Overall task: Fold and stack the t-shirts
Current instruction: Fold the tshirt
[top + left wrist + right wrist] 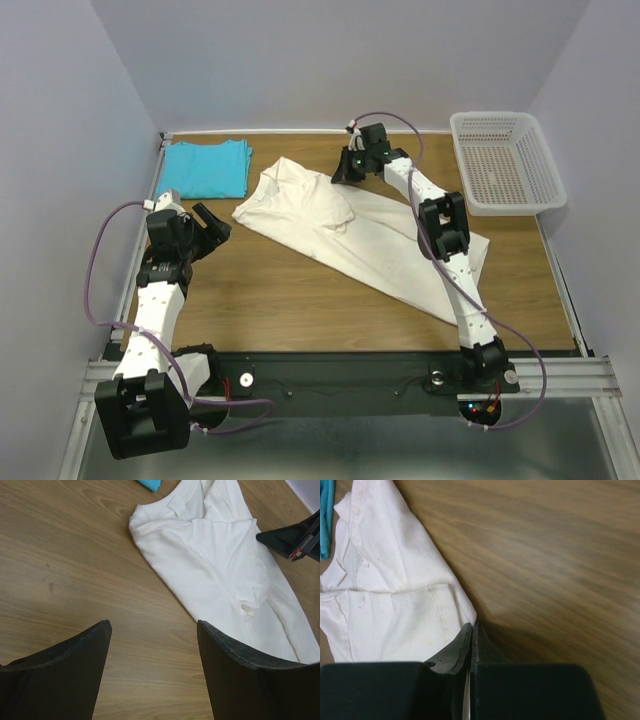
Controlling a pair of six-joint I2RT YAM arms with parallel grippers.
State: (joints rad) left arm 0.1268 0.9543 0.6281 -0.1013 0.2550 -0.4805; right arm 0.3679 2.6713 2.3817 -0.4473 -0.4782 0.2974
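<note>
here the right arm (440, 228) stretches out, fingers (452, 652) pinching the cream t-shirt (350, 240).

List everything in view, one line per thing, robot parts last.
cream t-shirt: one, off-white, lying rumpled across the middle of the table
turquoise t-shirt: one, turquoise, lying flat at the far left corner
basket: one, white perforated, far right corner, nothing inside
table: one, brown wood grain, under everything
left hand: one, black, open, over bare wood left of the cream t-shirt
right hand: one, black, shut on the far edge of the cream t-shirt
</note>
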